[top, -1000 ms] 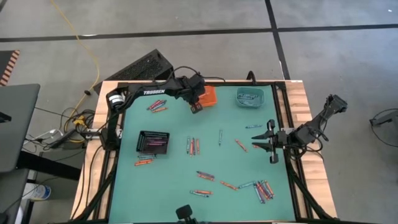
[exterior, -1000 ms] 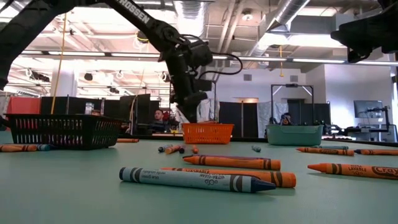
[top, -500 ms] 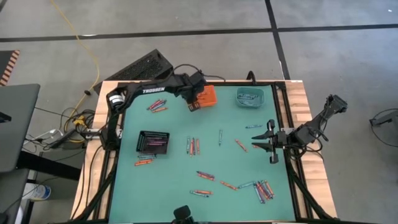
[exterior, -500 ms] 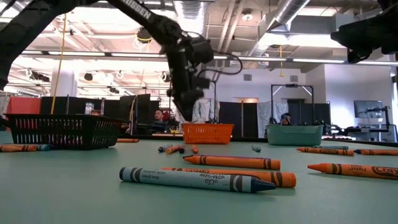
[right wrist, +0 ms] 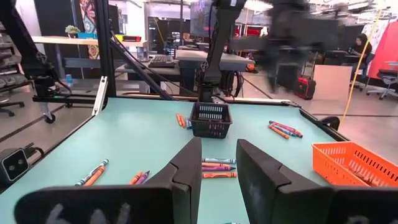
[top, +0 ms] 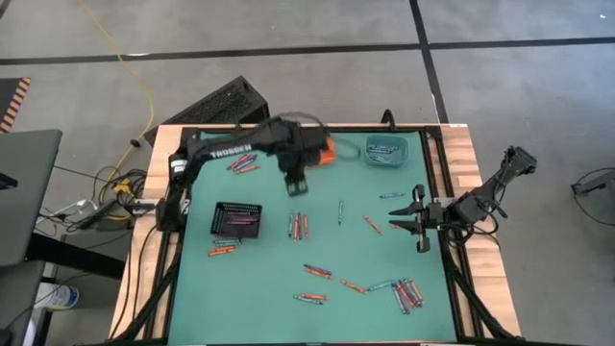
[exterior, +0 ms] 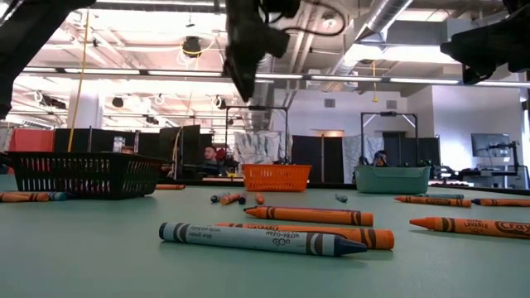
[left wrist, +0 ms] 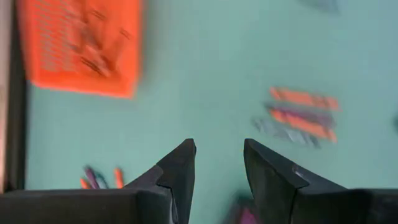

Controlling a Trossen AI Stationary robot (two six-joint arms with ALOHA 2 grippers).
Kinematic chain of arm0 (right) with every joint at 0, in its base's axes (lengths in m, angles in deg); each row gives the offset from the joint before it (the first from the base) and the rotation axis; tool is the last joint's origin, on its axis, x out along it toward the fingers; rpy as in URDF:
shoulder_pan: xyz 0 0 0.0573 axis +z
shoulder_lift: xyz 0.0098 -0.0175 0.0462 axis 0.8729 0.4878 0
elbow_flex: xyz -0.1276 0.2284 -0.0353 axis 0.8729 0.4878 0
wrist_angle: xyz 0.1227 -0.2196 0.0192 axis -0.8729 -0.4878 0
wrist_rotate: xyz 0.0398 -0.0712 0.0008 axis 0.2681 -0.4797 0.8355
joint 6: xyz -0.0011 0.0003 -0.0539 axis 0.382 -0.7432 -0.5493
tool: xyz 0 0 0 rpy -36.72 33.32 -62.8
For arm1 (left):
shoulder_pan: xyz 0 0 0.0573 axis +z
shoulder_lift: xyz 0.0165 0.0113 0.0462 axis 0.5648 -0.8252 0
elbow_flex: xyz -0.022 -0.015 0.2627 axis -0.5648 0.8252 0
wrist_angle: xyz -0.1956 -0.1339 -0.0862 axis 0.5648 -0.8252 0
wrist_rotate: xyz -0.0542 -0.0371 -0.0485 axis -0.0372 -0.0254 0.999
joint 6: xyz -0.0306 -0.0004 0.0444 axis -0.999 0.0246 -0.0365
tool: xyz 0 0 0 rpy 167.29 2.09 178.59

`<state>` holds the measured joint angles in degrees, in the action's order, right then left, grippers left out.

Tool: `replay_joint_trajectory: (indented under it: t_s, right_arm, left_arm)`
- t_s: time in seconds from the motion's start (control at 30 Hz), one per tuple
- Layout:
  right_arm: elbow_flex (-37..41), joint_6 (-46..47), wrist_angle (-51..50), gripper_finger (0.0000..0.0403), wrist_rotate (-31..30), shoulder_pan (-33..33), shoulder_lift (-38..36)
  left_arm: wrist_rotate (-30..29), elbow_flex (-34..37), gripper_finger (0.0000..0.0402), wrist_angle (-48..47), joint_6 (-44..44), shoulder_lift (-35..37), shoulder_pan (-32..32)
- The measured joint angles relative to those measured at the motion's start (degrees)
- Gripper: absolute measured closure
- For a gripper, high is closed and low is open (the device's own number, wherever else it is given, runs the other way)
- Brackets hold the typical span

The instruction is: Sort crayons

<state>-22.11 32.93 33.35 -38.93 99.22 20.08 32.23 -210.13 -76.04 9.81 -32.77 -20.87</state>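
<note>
Crayons lie scattered on the green mat: a group of four at the middle, a small cluster at the far left, a cluster (top: pixel 405 291) at the near right, and others between. Two crayons (exterior: pixel 273 236) lie close in the low view. My left gripper (top: pixel 294 188) hangs high over the mat, between the orange bin (top: pixel 325 149) and the group of four. It points down, open (left wrist: pixel 217 163) and empty. My right gripper (top: pixel 399 223) waits at the table's right edge, level, open (right wrist: pixel 217 163) and empty.
The teal bin (top: pixel 386 149) stands at the far right with crayons in it. The black bin (top: pixel 237 219) stands at the left, with a crayon pair (top: pixel 222 250) just near of it. The orange bin (left wrist: pixel 81 46) holds several crayons. Bare mat lies at the near left.
My left gripper has risen from just above the orange bin's near left corner. It has swung toward the table's near edge and now hangs high over the open mat. The crayons on the mat lie as they did.
</note>
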Motion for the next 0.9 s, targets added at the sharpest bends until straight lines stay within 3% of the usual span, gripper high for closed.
replay_joint_trajectory:
  t_s: [0.17, 0.43, 0.67, 0.9]
  right_arm:
    - [0.0, 1.2, -0.2, 0.0296, 0.0, 0.0, 0.0]
    - [0.0, 1.2, -0.2, 0.0296, 0.1, 0.0, 0.0]
    - [0.0, 1.3, -0.2, 0.0296, 0.1, 0.0, 0.0]
    - [0.0, 1.7, -0.2, 0.0296, 0.1, 0.0, 0.0]
  left_arm:
    - [-0.3, 0.0, 0.0274, -7.4, -2.6, 0.0, -10.4]
    - [-0.6, 0.0, 0.0274, -9.2, -9.1, 0.0, -28.9]
    - [-8.3, 0.0, 0.0274, -9.2, -19.6, 0.0, -42.2]
    - [-12.5, 0.0, 0.0274, -9.2, -31.2, 0.0, -50.9]
